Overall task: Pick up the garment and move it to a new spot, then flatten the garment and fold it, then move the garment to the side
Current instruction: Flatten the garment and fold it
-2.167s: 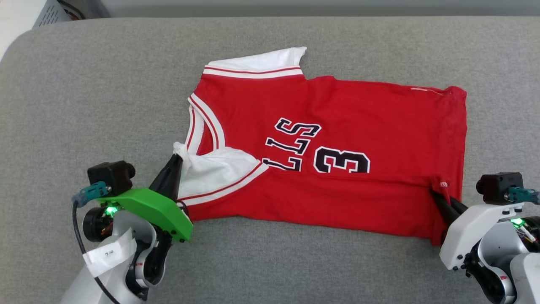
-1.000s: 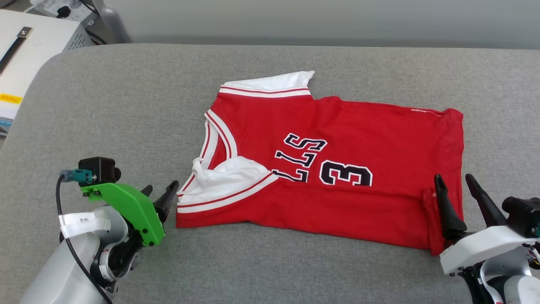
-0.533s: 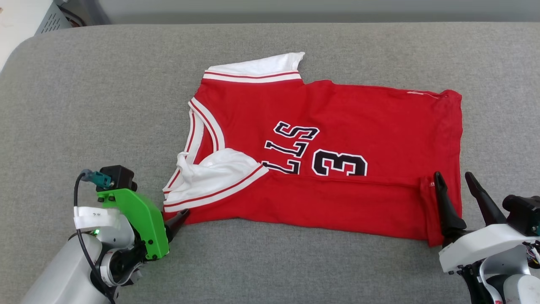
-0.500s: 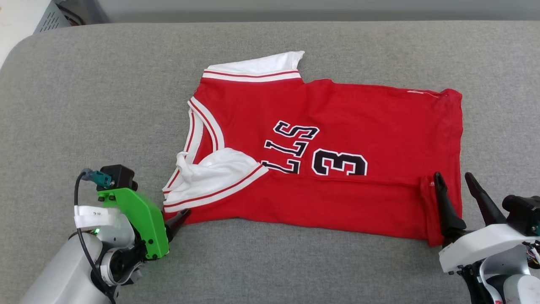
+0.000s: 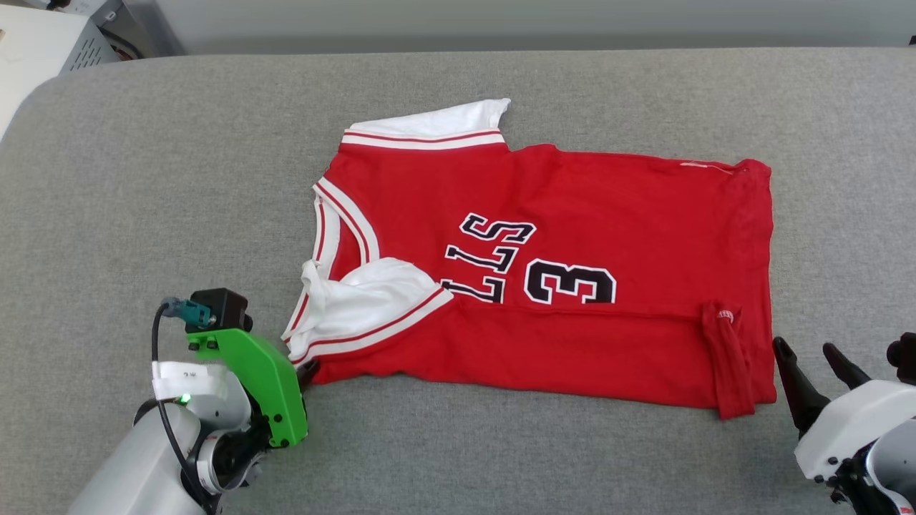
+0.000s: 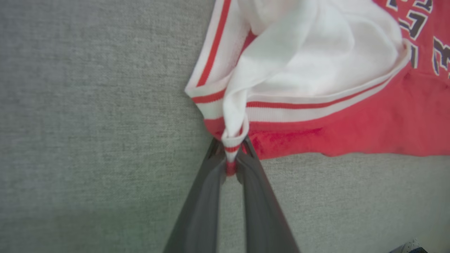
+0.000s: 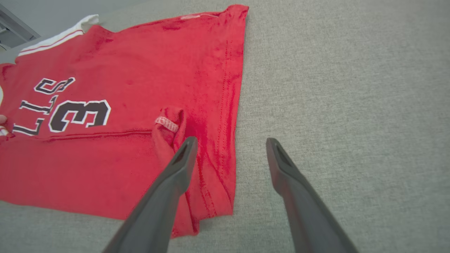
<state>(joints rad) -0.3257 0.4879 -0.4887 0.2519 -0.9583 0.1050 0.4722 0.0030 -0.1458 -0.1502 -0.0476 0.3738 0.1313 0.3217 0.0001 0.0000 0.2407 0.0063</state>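
A: L side?
B: left gripper [image 6: 230, 158] clamped on the striped sleeve trim [image 6: 228, 146], near-left corner of the red BULLS jersey [image 5: 572, 214].
A: R?
B: right gripper [image 5: 805, 347] spread wide, empty, just off the near-right hem. Jersey's flat mid-desk [image 5: 143, 143], near edge folded over. Fold step, I'd say. Next, R prob. pinches that hem corner, lifts w/ L.

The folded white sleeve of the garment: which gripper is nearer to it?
Left. The left gripper is shut on the garment, at the striped trim beside the sleeve; the right gripper stands open beside the hem at the opposite end.
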